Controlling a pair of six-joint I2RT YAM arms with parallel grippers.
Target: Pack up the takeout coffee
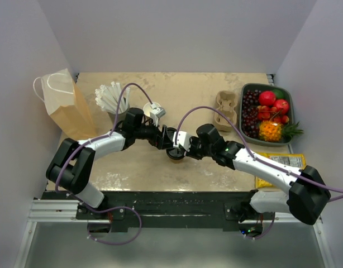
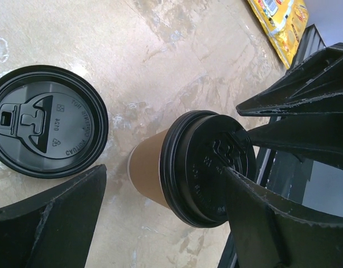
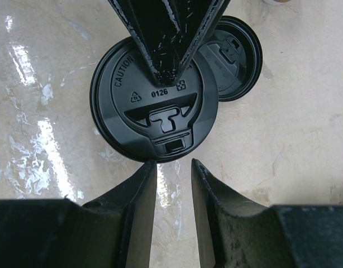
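Observation:
The takeout coffee [image 1: 175, 154], a kraft-brown cup with a black lid, stands upright at the table's middle. In the left wrist view its brown wall [image 2: 149, 170] and lid [image 2: 208, 170] sit between my wide-open left gripper [image 2: 165, 169]. One left finger [image 2: 266, 223] lies across the lid top, and the other is well clear of the cup. From the right wrist the lid [image 3: 132, 97] shows from above, with that left finger [image 3: 166, 33] across it. My right gripper [image 3: 173, 163] hovers just beside the lid's rim, its jaws a narrow gap apart and empty.
A spare black lid [image 2: 46, 120] lies flat on the table beside the cup. The brown paper bag [image 1: 68, 109] stands at the far left, next to the grey cup of straws [image 1: 113, 100]. A cardboard cup carrier [image 1: 226, 110], a fruit tray [image 1: 267, 114] and a yellow packet [image 1: 280, 164] are on the right.

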